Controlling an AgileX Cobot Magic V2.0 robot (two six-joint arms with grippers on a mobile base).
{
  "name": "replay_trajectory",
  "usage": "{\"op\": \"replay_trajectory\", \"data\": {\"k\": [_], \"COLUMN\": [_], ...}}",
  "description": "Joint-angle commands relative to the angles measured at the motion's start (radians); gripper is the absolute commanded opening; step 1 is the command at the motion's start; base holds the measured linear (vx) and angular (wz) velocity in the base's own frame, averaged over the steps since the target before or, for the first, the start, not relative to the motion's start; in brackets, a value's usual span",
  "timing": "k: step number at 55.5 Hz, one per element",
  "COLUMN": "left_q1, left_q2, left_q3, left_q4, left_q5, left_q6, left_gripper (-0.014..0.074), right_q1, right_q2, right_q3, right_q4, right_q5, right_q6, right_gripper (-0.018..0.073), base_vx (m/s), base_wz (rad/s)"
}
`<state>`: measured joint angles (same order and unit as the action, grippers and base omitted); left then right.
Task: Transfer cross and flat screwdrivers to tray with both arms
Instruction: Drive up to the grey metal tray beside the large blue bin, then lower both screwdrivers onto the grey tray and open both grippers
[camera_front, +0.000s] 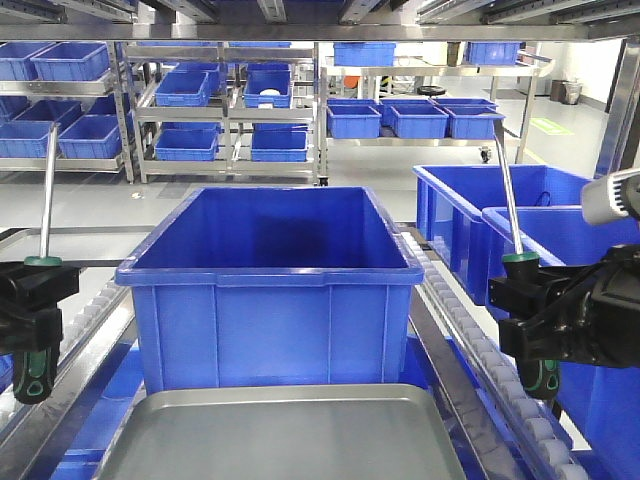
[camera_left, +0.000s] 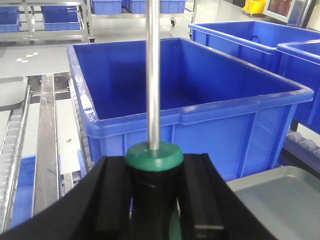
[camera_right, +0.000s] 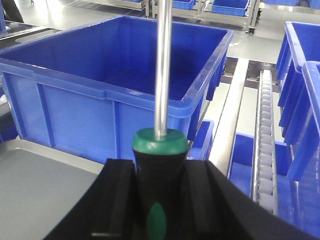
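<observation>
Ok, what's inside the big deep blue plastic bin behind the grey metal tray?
Nothing visible: the big deep blue plastic bin looks empty in both wrist views, showing bare walls and floor. Its near inner corner stays hidden behind its front wall. Both green-and-black screwdrivers are gripped outside it.

- I see the roller conveyor (camera_front: 470, 335) carrying a big blue bin (camera_front: 270, 290) beyond my grippers.
- A grey tray (camera_front: 285, 435) sits between them, nearer.

Left end effector (camera_front: 30, 305) and right end effector (camera_front: 545, 320) are raised at either side, each clamped closed.
</observation>
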<state>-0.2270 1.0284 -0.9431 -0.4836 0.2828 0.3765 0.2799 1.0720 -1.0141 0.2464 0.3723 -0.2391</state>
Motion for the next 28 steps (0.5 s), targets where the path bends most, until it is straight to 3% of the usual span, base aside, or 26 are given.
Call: {"op": "replay_trajectory", "data": {"k": [1,11,21,28], "left_q1": [-0.007,-0.067,-0.151,-0.185], "left_q2": [-0.007,0.054,0.157,0.225], "left_q3": [-0.032,-0.032,-0.032,-0.032], "left_q4": [-0.057,-0.146,-0.158,-0.161], "left_q5": [-0.107,-0.092,-0.087,-0.064], "left_q6": [-0.006,-0.006,-0.005,-0.007], "left_gripper": [-0.0003,-0.0003,0.0002,0.0008], "right_q1": [-0.003,0.025,0.161,0.207], "right_q2": [-0.008,0.058,0.166,0.247], "right_q3": [-0.033,-0.033,-0.033,-0.033], "right_q4": [0.042,0.182,0.19,0.216], "right_q5": [-0.088,-0.079,-0.083,-0.082], "right_q6": [-0.004,-0.033,-0.052,-0.045], "right_gripper": [-0.0008,-0.0008,-0.0008,-0.0003], "base_vx": [0.0,0.0,0.0,0.0], "base_wz": [0.0,0.0,0.0,0.0]}}
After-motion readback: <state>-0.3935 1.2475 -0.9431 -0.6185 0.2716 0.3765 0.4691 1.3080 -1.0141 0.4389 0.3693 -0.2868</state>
